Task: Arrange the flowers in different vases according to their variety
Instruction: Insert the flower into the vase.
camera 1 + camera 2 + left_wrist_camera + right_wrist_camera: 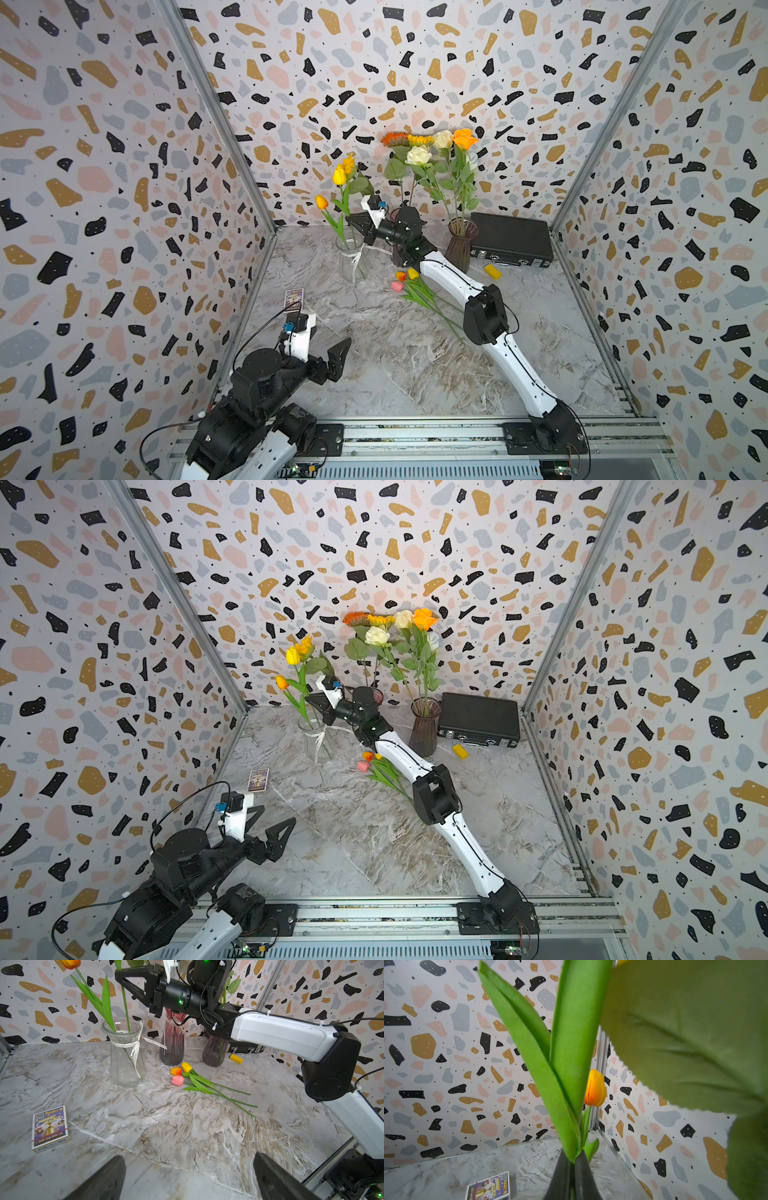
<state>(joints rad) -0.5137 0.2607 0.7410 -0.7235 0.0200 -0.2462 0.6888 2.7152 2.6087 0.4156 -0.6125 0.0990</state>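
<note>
A yellow tulip (338, 175) on a long green stem, its lower stem entering the clear waisted glass vase (351, 259) tied with white string, at the far left of the grey marble-patterned desk (395, 374). The right gripper (349, 219) is clamped together on this stem and its bright green leaves above the vase rim; the right wrist view shows the leaves emerging from between the closed fingers. An orange tulip (321, 202) also stands in the clear vase, leaning left. A yellow-orange bloom (349, 161) sits just beside the yellow tulip; its stem is hidden behind the gripper, so its vase cannot be told. To the right of the clear vase, three loose tulips (199, 1084), orange, yellow and pink, lie flat on the desk, stems running under the right arm. Farther back stand a ribbed pink vase (173, 1043) with a white ribbon bow, above which rise an orange sunflower (392, 139) and a yellow sunflower (419, 141), and a ribbed dark purple vase (459, 245) holding white, cream and orange roses (442, 139). The left gripper (275, 816) hangs over the near left corner, jaws wide apart and empty. A blue card box (294, 298) lies at the left edge; a small yellow block (492, 271) and a black case (511, 239) lie far right.
</note>
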